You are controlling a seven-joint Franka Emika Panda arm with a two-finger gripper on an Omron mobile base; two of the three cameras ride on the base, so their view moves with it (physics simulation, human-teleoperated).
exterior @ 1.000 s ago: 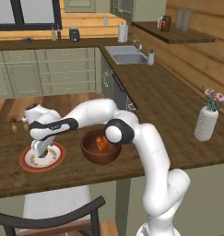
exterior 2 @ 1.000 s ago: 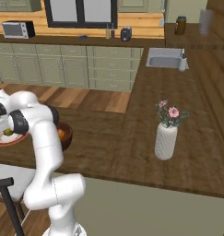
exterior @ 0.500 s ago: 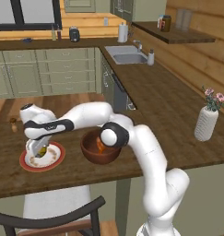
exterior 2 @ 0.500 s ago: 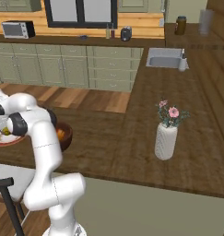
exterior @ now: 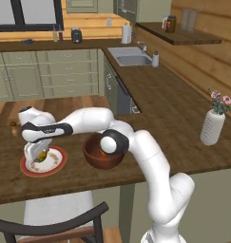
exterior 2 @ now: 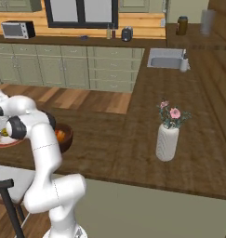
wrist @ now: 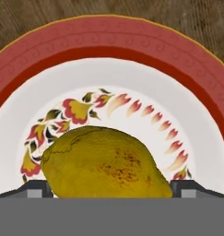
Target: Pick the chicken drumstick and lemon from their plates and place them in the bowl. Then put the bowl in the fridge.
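Note:
The yellow-green lemon [wrist: 106, 163] lies on the white plate with the red-brown rim [wrist: 111, 41], near the counter's left front edge [exterior: 25, 167]. My gripper [exterior: 36, 154] is down on that plate, open, with one dark fingertip [wrist: 39, 189] on each side of the lemon [exterior: 42, 155]; the tips stand close against its ends. The dark reddish-brown wooden bowl [exterior: 95, 159] sits just right of the plate, partly behind my arm's elbow. Inside the bowl [exterior 2: 65, 139] lies the orange-brown chicken drumstick [exterior 2: 61, 135]. The plain white plate and the fridge are out of view.
A white vase with pink flowers [exterior: 213, 126] stands at the counter's right end. A small brown shaker [exterior: 13, 126] is behind the plate. A dark chair back [exterior: 50, 225] is below the counter's front edge. The sink [exterior: 131, 59] lies far back.
My gripper has moved a little left across the red-rimmed plate, and the lemon has shifted with it. The bowl and drumstick have not moved.

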